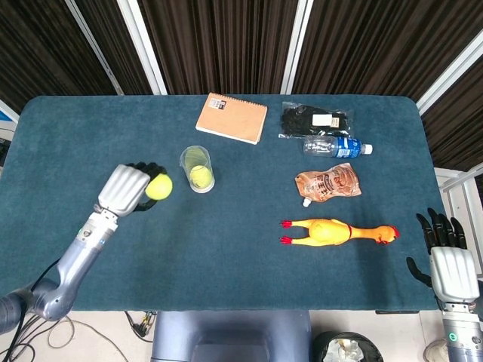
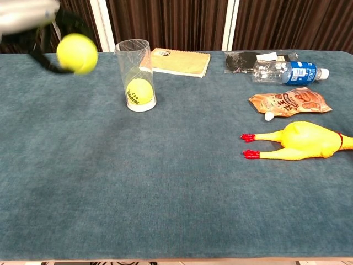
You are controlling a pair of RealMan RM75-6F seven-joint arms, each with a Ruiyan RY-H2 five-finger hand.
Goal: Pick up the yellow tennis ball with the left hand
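Note:
My left hand grips a yellow tennis ball and holds it well above the blue table, just left of the clear cup. In the chest view the ball hangs high at the upper left with the dark fingers curled around its left side; the left hand is partly cut off by the frame's top. A second tennis ball sits inside the clear cup. My right hand stays off the table's right edge, fingers spread, holding nothing.
A tan notebook lies at the back centre, black gloves and a water bottle at the back right. A brown snack pouch and a rubber chicken lie on the right side.

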